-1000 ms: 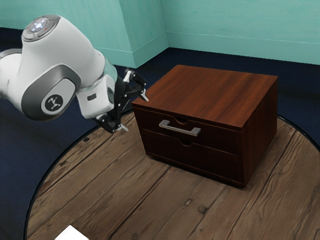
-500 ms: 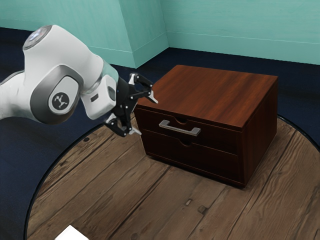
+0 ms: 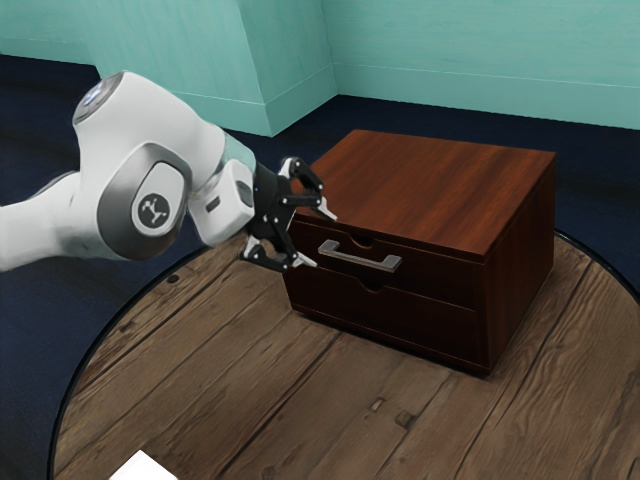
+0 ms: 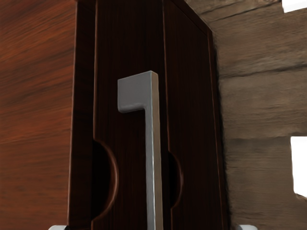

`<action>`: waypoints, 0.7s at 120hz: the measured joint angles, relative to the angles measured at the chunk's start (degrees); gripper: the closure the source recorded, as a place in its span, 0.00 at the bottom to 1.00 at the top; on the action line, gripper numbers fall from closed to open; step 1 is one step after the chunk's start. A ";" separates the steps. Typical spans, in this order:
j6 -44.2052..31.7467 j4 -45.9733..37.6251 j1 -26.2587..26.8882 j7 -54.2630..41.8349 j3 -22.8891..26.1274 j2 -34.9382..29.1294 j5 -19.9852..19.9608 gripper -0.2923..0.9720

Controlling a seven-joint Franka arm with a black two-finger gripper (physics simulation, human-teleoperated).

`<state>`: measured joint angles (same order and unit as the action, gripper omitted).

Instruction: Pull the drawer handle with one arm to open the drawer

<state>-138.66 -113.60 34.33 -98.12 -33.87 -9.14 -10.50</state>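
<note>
Open gripper (image 3: 312, 238) at the cabinet's (image 3: 430, 190) front corner, drawer (image 3: 425, 265) shut.

The arm reached in from the exterior view's left. Its two fingers stood wide apart, one high and one low, gripping nothing, just beside the near end of the grey handle (image 3: 360, 257). The handle sat on the upper drawer, whose front lay flush with the cabinet, on the round wooden table (image 3: 250, 390). In the wrist view the handle (image 4: 152, 158) ran straight ahead of the hand.

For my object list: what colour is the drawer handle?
Silver-grey. The handle shows best in the wrist view.
</note>
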 joint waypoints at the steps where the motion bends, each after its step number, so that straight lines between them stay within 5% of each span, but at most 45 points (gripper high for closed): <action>1: -0.05 0.00 0.09 -0.03 -0.01 0.24 -0.27 0.43; 52: -1.18 0.48 1.02 -1.20 -0.06 6.35 -3.95 0.45; 84: -1.71 1.34 1.35 -1.56 -0.09 7.31 -4.99 0.35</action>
<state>-140.37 -112.26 35.67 -99.68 -33.95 -1.82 -15.49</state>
